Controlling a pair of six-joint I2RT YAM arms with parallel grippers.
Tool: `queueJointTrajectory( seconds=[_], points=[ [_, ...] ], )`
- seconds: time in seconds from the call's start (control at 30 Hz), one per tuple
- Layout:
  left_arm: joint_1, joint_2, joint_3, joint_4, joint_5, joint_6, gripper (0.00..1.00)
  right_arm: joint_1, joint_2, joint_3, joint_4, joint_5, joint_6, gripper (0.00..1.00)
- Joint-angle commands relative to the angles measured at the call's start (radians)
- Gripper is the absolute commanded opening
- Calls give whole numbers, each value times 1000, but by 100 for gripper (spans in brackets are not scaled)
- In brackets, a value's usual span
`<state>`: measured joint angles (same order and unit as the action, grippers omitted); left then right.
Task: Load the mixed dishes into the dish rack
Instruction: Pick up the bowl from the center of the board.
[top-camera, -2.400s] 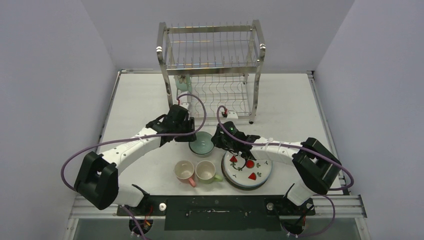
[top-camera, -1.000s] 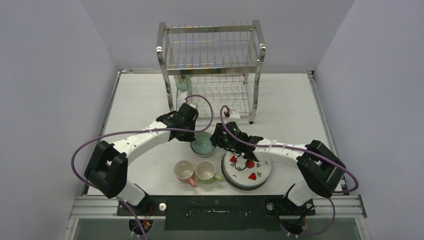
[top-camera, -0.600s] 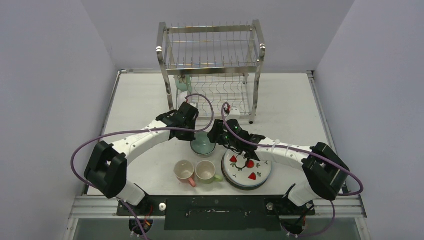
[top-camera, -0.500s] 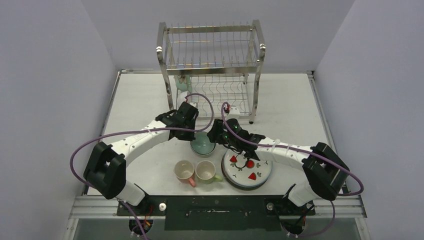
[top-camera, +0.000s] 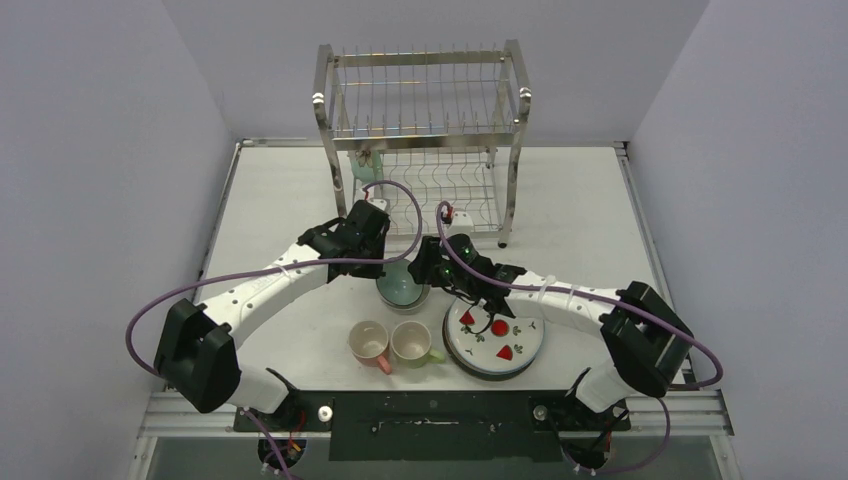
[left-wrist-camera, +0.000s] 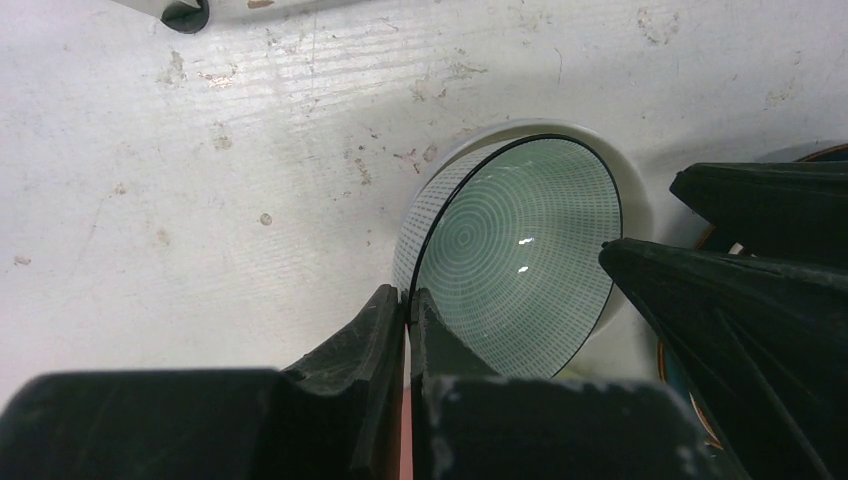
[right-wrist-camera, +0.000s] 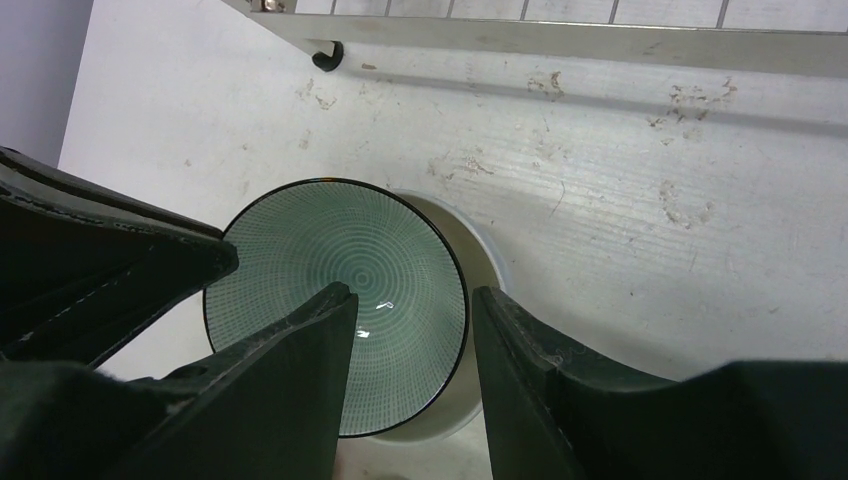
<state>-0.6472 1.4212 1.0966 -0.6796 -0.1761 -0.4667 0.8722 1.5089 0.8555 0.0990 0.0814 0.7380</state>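
A mint-green bowl (left-wrist-camera: 520, 260) with a dark rim is tilted inside a white bowl (left-wrist-camera: 632, 200) on the table. My left gripper (left-wrist-camera: 408, 305) is shut on the mint bowl's near-left rim. In the top view the left gripper (top-camera: 383, 266) and the right gripper (top-camera: 424, 272) flank that mint bowl (top-camera: 400, 291). My right gripper (right-wrist-camera: 410, 312) is open, its fingers astride the right rim of the mint bowl (right-wrist-camera: 300, 260), with the white bowl (right-wrist-camera: 482, 262) showing under it. The steel dish rack (top-camera: 422, 120) stands at the far middle.
A pink mug (top-camera: 367, 342) and a green mug (top-camera: 411, 342) stand near the front. A strawberry plate (top-camera: 494, 339) lies on a dark-rimmed plate to their right, under the right arm. A mint-green dish (top-camera: 361, 166) sits in the rack's lower left. A rack foot (right-wrist-camera: 327, 55) is close by.
The left gripper has shut and the mint bowl has tipped up and shifted slightly left. The right gripper has risen and opened at the bowl's right rim.
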Motion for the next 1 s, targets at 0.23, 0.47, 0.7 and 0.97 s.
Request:
queueJointTrajectory(
  seconds=[0.23,0.47,0.7,0.97],
  points=[
    [-2,-79,47,5,-23,6,0,16,53,53,25,-29,-2,47],
    [-2,-92,40,8,-23,4,0,16,84,53,43,-51,11,47],
    [-1,-97,39,6,-26,5,0,14,111,48,76,-74,30,38],
    [0,-101,34,6,-28,6,0,12,103,41,96,-74,40,2]
  ],
)
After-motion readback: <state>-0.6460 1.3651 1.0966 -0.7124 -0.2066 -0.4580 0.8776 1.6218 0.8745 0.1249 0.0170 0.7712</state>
